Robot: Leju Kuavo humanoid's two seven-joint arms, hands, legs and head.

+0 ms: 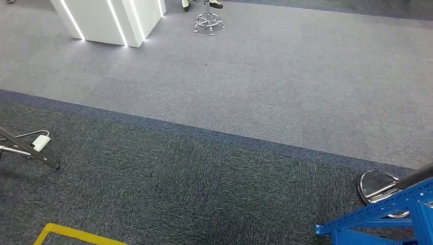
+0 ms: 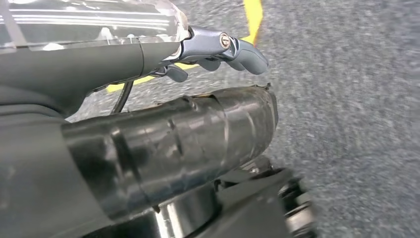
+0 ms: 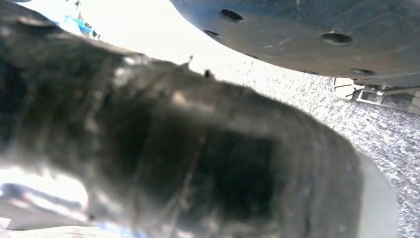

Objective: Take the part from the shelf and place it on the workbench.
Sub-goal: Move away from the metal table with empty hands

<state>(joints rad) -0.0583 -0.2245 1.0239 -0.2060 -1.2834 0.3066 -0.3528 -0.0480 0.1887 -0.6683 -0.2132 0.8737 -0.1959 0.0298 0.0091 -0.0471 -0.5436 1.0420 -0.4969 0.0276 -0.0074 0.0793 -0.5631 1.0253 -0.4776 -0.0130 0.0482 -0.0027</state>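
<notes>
- I cannot find the part: no picture shows it clearly, so I can't give its heading or long axis.
- My left hand (image 2: 218, 49) has its fingers (image 2: 247, 57) open over carpet, apparently empty; the right hand's state I cannot tell.
- The blue shelf (image 1: 388, 214) stands near right, so I judge the pick not yet made.

The left hand (image 2: 218, 49) is showing blue-grey fingers (image 2: 247, 57) with rounded tips, joined by a silver screw (image 2: 225, 39) at a knuckle. Behind them a clear, glossy cover (image 2: 89, 22) is catching white streaks of light above a smooth dark grey shell (image 2: 74, 67). A thin black cable (image 2: 120, 101) is running beneath it. The thick thumb (image 2: 198, 134) is looking wrapped in shiny black tape, creased and frayed at its edges. The right hand (image 3: 188, 163) is appearing blurred, as a dark, tape-wrapped mass.
</notes>
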